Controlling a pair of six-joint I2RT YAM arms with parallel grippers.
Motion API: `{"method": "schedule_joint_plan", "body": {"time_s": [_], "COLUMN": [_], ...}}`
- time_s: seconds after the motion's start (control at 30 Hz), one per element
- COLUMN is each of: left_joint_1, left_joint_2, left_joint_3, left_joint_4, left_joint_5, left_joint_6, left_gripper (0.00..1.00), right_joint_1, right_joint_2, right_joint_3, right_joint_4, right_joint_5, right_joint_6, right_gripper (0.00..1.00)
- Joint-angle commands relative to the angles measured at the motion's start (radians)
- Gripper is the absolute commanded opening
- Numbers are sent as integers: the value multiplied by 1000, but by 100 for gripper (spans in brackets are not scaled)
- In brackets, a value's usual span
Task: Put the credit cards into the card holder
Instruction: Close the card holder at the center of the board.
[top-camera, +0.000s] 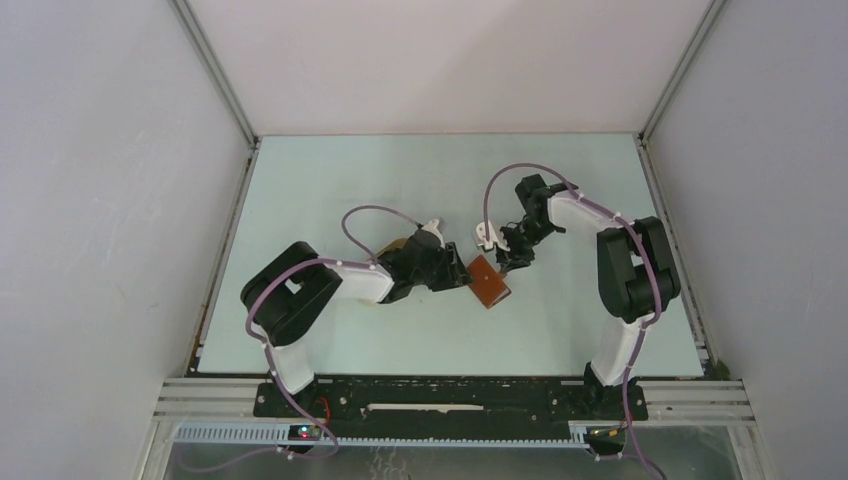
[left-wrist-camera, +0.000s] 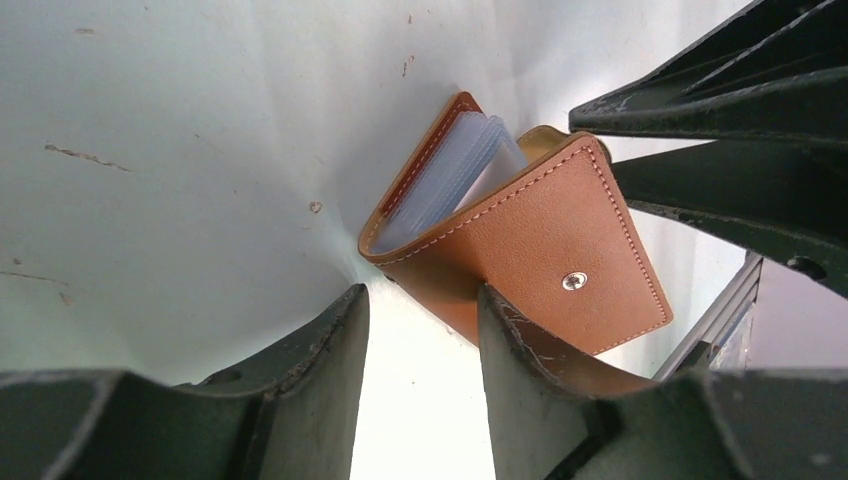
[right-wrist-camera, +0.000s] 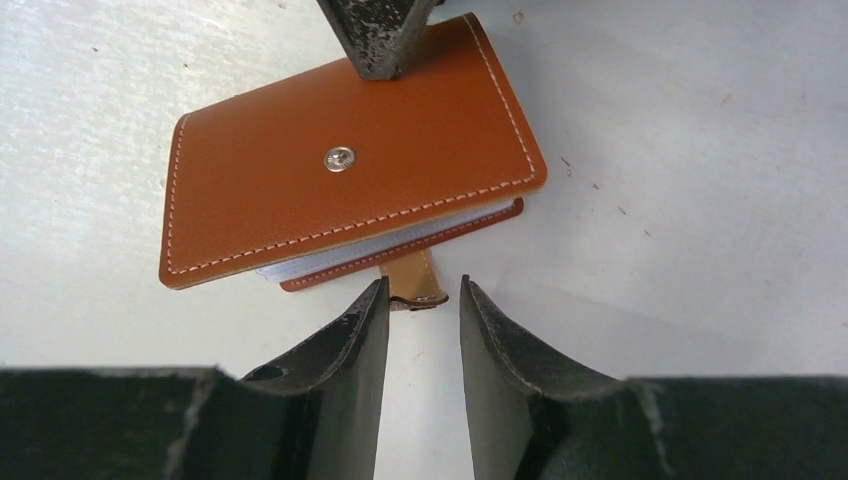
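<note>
The right gripper (right-wrist-camera: 422, 290) is slightly open, its tips flanking the tan strap tab (right-wrist-camera: 412, 275) of the card holder (right-wrist-camera: 350, 170). At the holder's opposite edge the left gripper (left-wrist-camera: 422, 305) is narrowly parted, one finger (left-wrist-camera: 520, 340) on the cover. I cannot tell whether it clamps. The holder lies on the table (top-camera: 350, 180) between them.

You saw bright, even overhead light; the pale matte table (left-wrist-camera: 150, 250) glared white in wrist views, shadows soft.
</note>
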Motion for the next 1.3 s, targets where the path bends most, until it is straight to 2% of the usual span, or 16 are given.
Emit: {"method": "schedule_joint_plan", "body": {"time_s": [0.0,0.27,0.47,0.7,1.0,1.27], "left_joint_1": [5,6,0,-13,-15,-17], "left_joint_2": [21,6,-69,-149,-22,51], "left_joint_3": [62,93,115,109,206,227], "left_joint_4": [-51,-105,-187,-135,-102,-115], "left_joint_5": [-24,-36,-75,-8,73,75], "left_joint_6": [57,95,154,201,198,194], "left_gripper": [49,49,45,45,44,40], "right_joint_1": [-16,-38,-38,-38,-45,-44], "right_joint_2": [-59,-52,-51,-22,24,99], "right_joint_3": [1,16,16,62,121,195], "right_joint_4": [31,72,99,104,89,14], "right_joint_5": [2,34,49,49,98,130], "right_joint_6": [43,170,275,403,567,684], "right_gripper": [41,42,43,44,47,45]}}
